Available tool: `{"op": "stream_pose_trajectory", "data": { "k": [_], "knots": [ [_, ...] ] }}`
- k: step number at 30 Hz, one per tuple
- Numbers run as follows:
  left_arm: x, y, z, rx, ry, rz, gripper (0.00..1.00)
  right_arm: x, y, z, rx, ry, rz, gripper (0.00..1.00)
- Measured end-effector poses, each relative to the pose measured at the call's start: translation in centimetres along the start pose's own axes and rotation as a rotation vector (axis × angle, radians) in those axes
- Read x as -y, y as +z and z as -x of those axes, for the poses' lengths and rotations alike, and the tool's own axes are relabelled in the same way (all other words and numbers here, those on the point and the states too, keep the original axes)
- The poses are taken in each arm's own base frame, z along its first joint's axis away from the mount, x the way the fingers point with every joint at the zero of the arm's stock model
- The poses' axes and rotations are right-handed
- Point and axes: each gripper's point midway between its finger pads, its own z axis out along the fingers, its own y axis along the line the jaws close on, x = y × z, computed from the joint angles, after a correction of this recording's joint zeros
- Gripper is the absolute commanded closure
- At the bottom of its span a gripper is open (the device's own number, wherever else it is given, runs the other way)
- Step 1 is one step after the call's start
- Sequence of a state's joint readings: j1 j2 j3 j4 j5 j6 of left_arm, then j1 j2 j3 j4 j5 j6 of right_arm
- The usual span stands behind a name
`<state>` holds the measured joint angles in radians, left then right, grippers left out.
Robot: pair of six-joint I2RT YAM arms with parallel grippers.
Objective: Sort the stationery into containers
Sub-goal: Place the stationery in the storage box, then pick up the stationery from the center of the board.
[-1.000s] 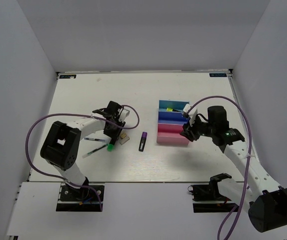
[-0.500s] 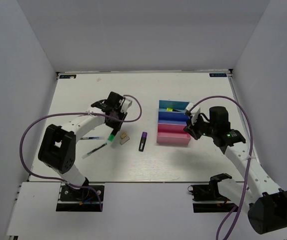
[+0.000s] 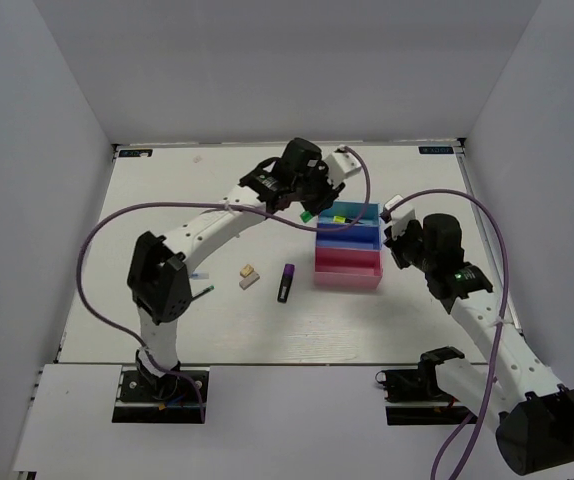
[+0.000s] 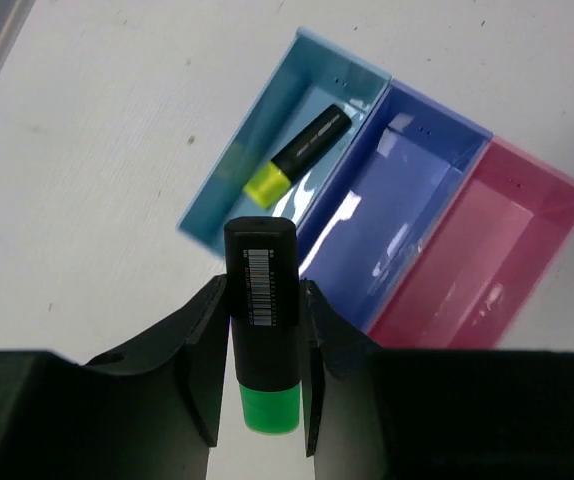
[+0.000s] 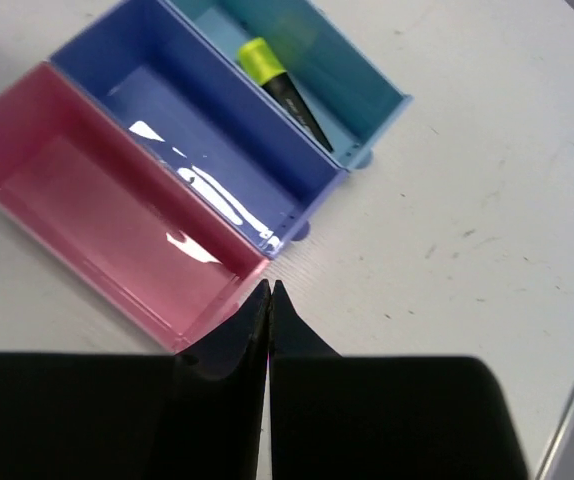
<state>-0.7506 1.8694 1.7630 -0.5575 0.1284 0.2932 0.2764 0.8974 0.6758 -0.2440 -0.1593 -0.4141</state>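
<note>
My left gripper [image 3: 309,208] is shut on a green highlighter with a black body [image 4: 262,300] and holds it above the table, just left of the cyan tray [image 3: 359,208]. A yellow highlighter [image 4: 297,155] lies in the cyan tray [image 4: 229,165]. The blue tray [image 3: 347,234] and pink tray [image 3: 347,266] hold nothing. A purple-and-black marker [image 3: 286,283] and two small eraser blocks [image 3: 248,276] lie on the table left of the trays. My right gripper [image 3: 392,240] is shut and empty, at the right end of the trays, and shows by the pink tray's corner in the right wrist view [image 5: 269,290].
Thin pens lie near the left arm's base link, one with a green tip [image 3: 208,292]. The three trays show in the right wrist view as cyan [image 5: 367,80], blue [image 5: 167,110] and pink [image 5: 77,190]. White walls ring the table.
My left arm lifted the green highlighter from the table's left middle and carried it back and right to beside the cyan tray. My right gripper drew slightly back and right.
</note>
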Motion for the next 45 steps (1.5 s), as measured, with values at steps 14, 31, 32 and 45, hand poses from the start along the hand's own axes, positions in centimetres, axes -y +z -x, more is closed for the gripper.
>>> {"op": "stream_pose_trajectory", "data": {
  "k": [14,31,32,45],
  "knots": [
    [0.9,12.1,0.2,0.181,0.152,-0.160,1.00,3.8,-0.4,-0.8,-0.019,-0.051,-0.216,1.00],
    [0.5,15.1,-0.7,0.233,0.116,-0.119,0.23,4.5,-0.4,-1.2,-0.029,-0.066,-0.255,0.76],
    [0.4,15.1,-0.8,0.229,0.108,-0.112,0.25,4.5,-0.4,-1.2,-0.030,-0.069,-0.256,0.76],
    [-0.3,1.9,-2.0,0.136,-0.039,0.082,0.81,3.9,-0.2,-1.2,-0.019,-0.040,-0.225,0.57]
  ]
}}
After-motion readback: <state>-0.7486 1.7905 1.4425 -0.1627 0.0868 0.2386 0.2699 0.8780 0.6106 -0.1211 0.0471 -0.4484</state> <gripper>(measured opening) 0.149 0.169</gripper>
